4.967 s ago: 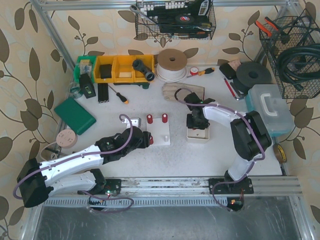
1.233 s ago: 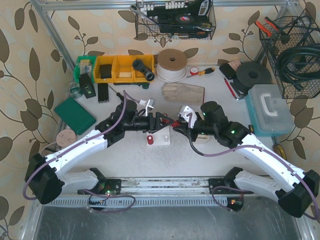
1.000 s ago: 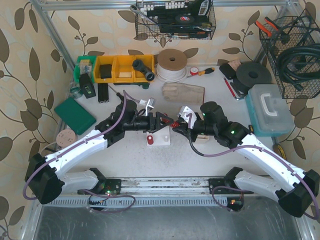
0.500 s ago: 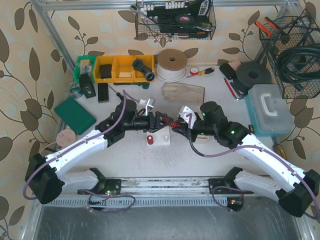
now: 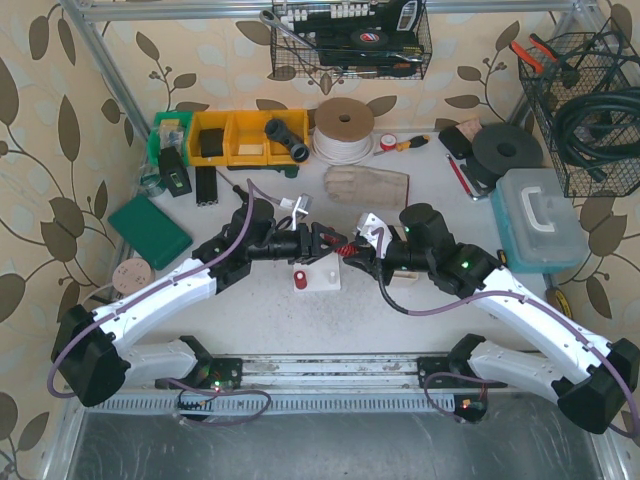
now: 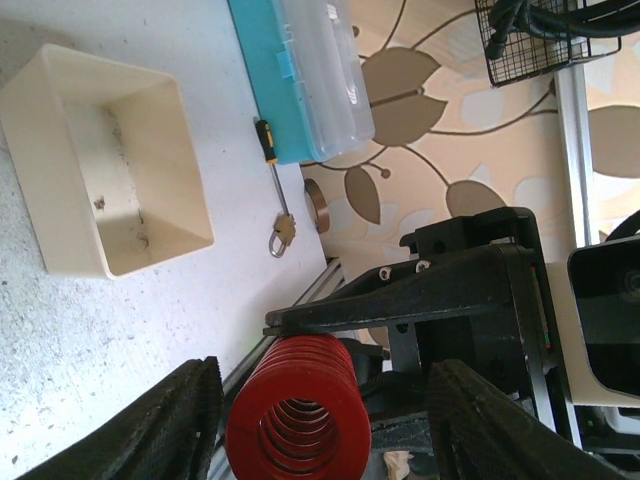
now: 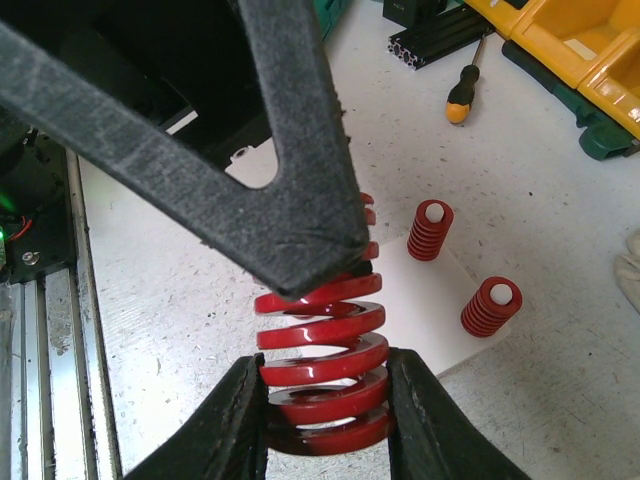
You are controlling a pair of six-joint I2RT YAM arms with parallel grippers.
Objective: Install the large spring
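The large spring (image 5: 343,249), a red coil, hangs level in mid-air between my two grippers, above the white base plate (image 5: 322,278). My right gripper (image 7: 322,375) is shut on the large spring (image 7: 318,385) near one end. In the left wrist view the large spring (image 6: 298,410) shows end-on between my left gripper's (image 6: 320,400) fingers, with a gap on each side. My left gripper (image 5: 318,243) stands open around that free end. Three small red springs (image 7: 432,230) stand on posts of the base plate (image 7: 435,290).
A cream open box (image 6: 105,190) lies on the table under the right arm. A teal case (image 5: 540,215) stands at the right, a glove (image 5: 367,183) behind the grippers, yellow bins (image 5: 245,135) at the back left, a green pad (image 5: 150,230) at the left.
My left gripper's jaws have narrowed around the spring's free end. The right gripper has carried the spring slightly left, further between them.
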